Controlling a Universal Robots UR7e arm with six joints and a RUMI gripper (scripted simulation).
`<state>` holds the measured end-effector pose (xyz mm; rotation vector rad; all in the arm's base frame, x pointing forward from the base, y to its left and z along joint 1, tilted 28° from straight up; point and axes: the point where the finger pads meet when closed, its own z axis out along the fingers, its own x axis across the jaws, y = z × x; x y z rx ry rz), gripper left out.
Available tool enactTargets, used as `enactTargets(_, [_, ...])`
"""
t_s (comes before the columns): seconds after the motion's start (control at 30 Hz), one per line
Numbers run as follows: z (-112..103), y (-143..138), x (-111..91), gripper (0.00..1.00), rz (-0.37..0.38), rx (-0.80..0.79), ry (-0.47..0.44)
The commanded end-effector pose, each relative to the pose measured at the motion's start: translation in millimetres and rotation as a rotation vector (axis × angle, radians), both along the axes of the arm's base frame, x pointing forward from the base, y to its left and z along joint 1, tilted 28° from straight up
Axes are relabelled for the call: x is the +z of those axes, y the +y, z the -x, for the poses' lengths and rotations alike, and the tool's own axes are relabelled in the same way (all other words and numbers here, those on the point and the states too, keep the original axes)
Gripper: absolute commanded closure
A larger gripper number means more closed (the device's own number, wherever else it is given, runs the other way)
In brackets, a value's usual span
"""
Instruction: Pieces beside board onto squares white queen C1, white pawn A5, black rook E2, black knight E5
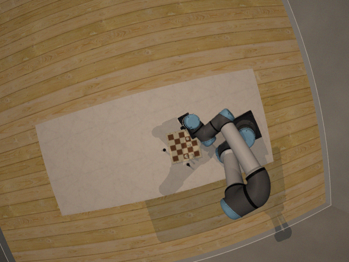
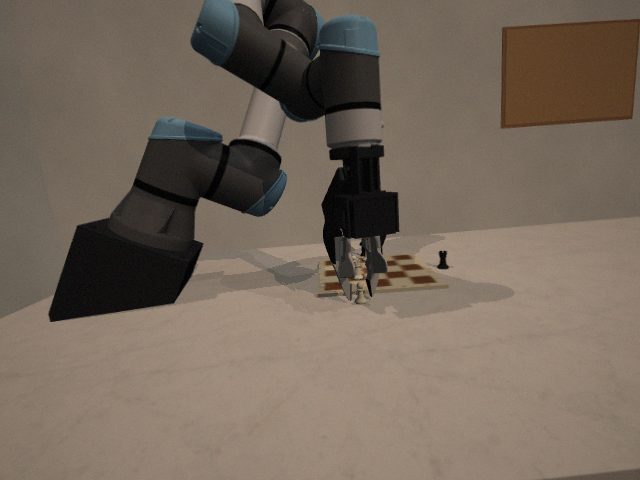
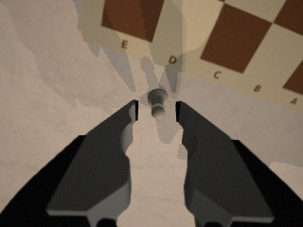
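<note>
1. The jaws (image 1: 182,127) (image 2: 359,296) point down at the bench (image 1: 98,155) (image 2: 310,387) (image 3: 55,153), partway open and gripping nothing
2. The white pawn (image 2: 360,293) (image 3: 157,103) stands upright on the bench, off the board (image 1: 172,147) (image 2: 423,280) (image 3: 241,40), near the edge lettered D; from the wrist it shows between the tips, with a gap on each side
3. The black rook (image 1: 164,149) (image 2: 443,259) stands upright beside another side of the board
4. Another dark piece (image 1: 187,164) stands beside the board, its type too small to tell
5. Pale pieces stand on the board; I cannot tell which, if any, is the white queen
</note>
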<state>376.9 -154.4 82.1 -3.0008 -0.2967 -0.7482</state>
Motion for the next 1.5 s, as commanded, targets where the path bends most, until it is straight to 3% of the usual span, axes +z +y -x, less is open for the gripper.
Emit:
enactTargets(0.0, [-1.1,-0.2,-0.9,0.8,0.002,0.0,0.0])
enactTargets(0.97, [-1.0,-0.5,-0.5,0.8,0.002,0.0,0.0])
enactTargets(1.0, [-1.0,-0.5,-0.5,1.0,0.002,0.0,0.0])
enactTargets(1.47, [-1.0,-0.5,-0.5,1.0,0.002,0.0,0.0])
